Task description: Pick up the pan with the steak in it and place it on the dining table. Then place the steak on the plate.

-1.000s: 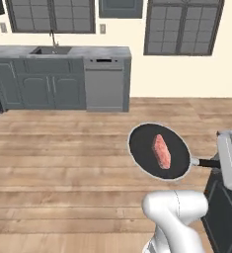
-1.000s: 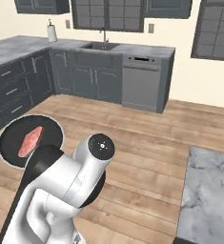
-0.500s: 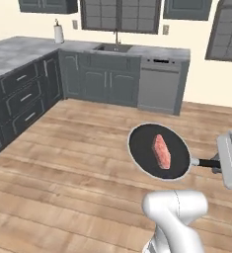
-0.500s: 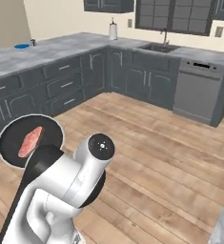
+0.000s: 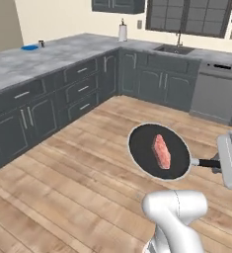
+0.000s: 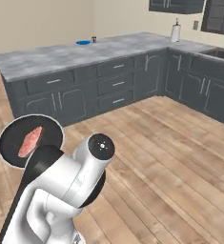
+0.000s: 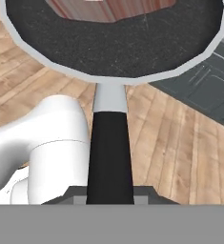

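The pan (image 5: pixel 159 152) rides level out ahead of the gripper (image 5: pixel 217 163), well above the wood floor, kept flat, I'd guess, so the steak (image 5: pixel 161 151) stays put in the middle of it on the way to the dining table. The jaws are pinched tight on the end of the pan's long black handle (image 7: pixel 109 152), which runs straight out from the hand to the bowl. Far beyond the hand, a blue plate (image 6: pixel 83 42) sits on the grey counter (image 6: pixel 51 57) along the wall.
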Motion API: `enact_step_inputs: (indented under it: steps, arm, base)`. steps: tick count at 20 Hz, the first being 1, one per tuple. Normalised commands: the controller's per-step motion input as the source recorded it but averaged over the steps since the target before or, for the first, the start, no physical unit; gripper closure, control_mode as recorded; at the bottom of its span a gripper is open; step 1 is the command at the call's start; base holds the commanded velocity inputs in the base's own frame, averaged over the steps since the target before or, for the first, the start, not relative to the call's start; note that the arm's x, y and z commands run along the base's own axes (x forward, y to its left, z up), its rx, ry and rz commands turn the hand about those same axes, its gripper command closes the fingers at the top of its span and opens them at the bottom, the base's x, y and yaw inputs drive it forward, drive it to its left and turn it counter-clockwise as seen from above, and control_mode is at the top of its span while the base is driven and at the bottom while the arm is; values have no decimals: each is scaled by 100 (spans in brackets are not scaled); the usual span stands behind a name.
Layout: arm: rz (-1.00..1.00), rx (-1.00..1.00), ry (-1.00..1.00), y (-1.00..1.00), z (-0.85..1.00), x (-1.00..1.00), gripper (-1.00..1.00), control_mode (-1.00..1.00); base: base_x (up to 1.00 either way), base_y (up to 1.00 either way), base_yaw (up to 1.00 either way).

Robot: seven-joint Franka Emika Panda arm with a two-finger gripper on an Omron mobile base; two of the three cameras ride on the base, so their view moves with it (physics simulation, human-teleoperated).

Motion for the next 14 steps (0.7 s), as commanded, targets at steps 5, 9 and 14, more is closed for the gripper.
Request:
enact_step_inputs:
  steps: [5, 9, 14]
  arm:
    - [0, 0, 0, 0, 0, 0, 100, 100]
    - [0, 0, 0, 0, 0, 0, 100, 100]
    - [0, 0, 0, 0, 0, 0, 100, 100]
  base:
    - [-5, 0, 50]
    - [-4, 0, 50]
    - [-4, 0, 50]
